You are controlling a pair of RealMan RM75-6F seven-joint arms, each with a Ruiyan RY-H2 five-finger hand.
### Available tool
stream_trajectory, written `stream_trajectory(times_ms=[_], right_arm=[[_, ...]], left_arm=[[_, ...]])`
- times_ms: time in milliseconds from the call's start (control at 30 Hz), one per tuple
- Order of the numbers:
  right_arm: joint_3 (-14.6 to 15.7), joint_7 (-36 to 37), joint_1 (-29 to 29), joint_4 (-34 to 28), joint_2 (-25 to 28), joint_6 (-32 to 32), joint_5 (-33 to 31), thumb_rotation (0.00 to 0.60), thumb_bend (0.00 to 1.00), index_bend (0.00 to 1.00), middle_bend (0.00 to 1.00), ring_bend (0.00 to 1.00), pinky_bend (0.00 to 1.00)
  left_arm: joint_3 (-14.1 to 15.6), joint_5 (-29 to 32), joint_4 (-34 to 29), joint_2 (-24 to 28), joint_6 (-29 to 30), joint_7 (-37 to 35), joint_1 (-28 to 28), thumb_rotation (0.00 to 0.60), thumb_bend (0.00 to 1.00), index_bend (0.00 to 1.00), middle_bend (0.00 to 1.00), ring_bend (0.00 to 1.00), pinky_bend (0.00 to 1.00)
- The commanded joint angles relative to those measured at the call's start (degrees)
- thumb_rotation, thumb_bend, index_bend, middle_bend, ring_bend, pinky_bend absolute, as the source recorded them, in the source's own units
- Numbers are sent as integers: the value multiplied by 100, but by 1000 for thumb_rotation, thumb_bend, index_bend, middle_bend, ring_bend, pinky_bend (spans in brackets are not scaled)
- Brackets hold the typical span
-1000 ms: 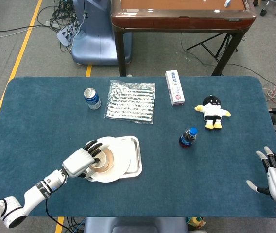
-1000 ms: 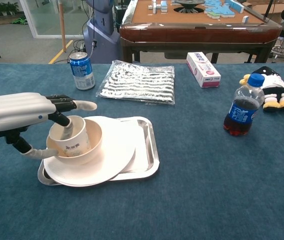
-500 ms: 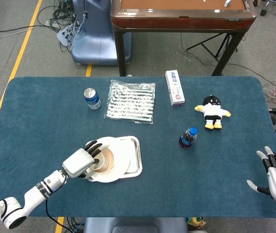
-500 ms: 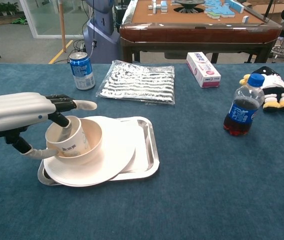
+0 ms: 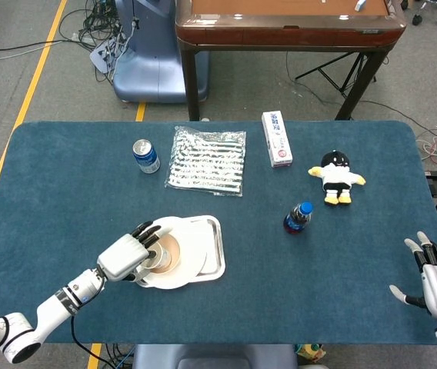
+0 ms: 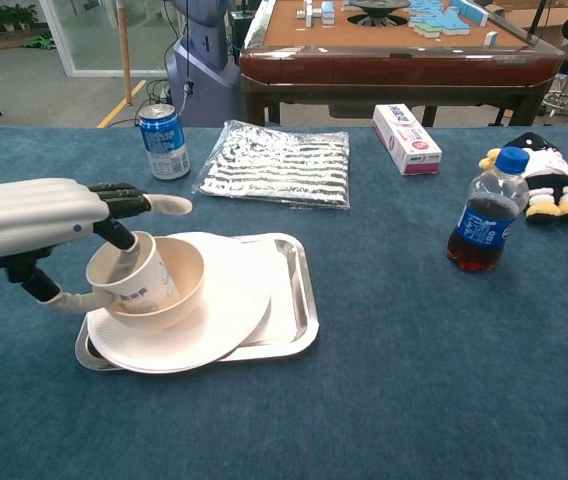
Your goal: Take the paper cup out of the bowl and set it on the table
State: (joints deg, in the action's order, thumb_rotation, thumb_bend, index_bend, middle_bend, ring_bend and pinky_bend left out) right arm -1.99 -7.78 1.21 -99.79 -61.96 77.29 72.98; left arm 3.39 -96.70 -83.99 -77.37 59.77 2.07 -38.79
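Observation:
A white paper cup (image 6: 129, 275) with dark print leans left, partly raised out of the cream bowl (image 6: 184, 285). My left hand (image 6: 34, 222) pinches its rim, a dark finger inside the cup and the thumb under its outer wall. From the head view the left hand (image 5: 125, 257) covers most of the cup (image 5: 157, 257) in the bowl (image 5: 169, 252). The bowl sits on a white plate (image 6: 226, 320) on a metal tray (image 6: 299, 300). My right hand (image 5: 436, 283) hangs open at the table's right front corner, holding nothing.
A blue can (image 6: 165, 142) stands behind the tray, with a striped pouch (image 6: 276, 162) beside it. Farther right are a white box (image 6: 406, 138), a dark drink bottle (image 6: 483, 222) and a plush penguin (image 6: 549, 184). A wooden game table (image 6: 394, 45) stands beyond.
My left hand has lifted and tilted the paper cup up and to the left, so it now rides higher over the bowl's rim. The right hand has stayed put.

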Motion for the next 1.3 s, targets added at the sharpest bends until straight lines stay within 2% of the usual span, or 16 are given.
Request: stream_trajectory(times_ms=[33,733,1300], right_arm=[[-1,-9,1,3,-4,3,-4,600,246,0,0,0,0],[-3,-9,11,17,-8,-5,-24,600,246,0,0,0,0],[0,40,32,27,11,-55,-39,600,246,0,0,0,0]], left_arm=[[-16,20,-44,34,4,51,0,600,320,601,0,0,0],[-77,137,-333,260,11,425,28,600,320,626,0,0,0],[-272,419,-1493,1131,62,1476,131,600,320,625,0,0,0]])
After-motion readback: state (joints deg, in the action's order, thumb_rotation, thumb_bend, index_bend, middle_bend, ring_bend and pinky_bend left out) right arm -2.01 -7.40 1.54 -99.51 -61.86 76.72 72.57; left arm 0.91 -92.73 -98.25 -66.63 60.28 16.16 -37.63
